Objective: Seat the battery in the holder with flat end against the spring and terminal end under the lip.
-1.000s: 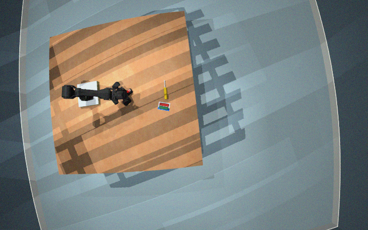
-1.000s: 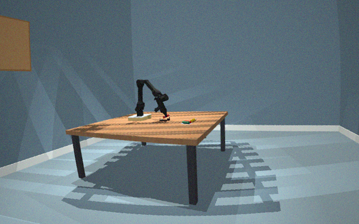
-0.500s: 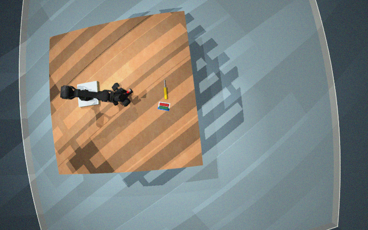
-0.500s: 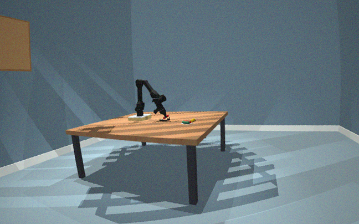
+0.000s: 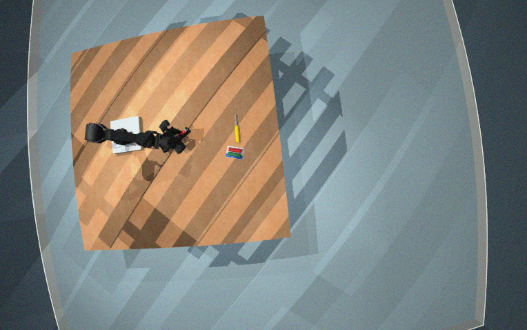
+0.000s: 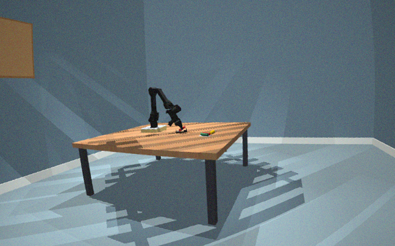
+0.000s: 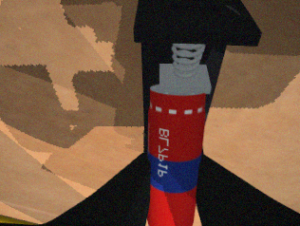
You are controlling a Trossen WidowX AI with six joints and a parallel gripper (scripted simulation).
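Note:
The battery (image 5: pixel 183 132) (image 6: pixel 182 128) (image 7: pixel 177 128) is red with a blue band. My gripper (image 7: pixel 172 162) is shut on its sides. In the exterior view the battery looks tilted above the black holder (image 6: pixel 180 131) (image 7: pixel 151 104). In the wrist view its flat end is at the grey spring plate (image 7: pixel 182 76), in line with the holder; whether they touch is hard to tell. The coil spring (image 7: pixel 188 59) stands behind the plate, against the holder's end wall (image 7: pixel 195 24). The battery's terminal end and the holder's lip are hidden.
A yellow screwdriver (image 5: pixel 237 133) (image 6: pixel 212 132) lies on the wooden table (image 5: pixel 217 194) (image 6: pixel 154 145), beyond the holder from the arm's base. Beside it is a small tray with a red piece (image 5: pixel 234 150) and a green piece (image 5: pixel 234 154) (image 6: pixel 205 134). A white slab (image 5: pixel 130 122) lies under the arm's base.

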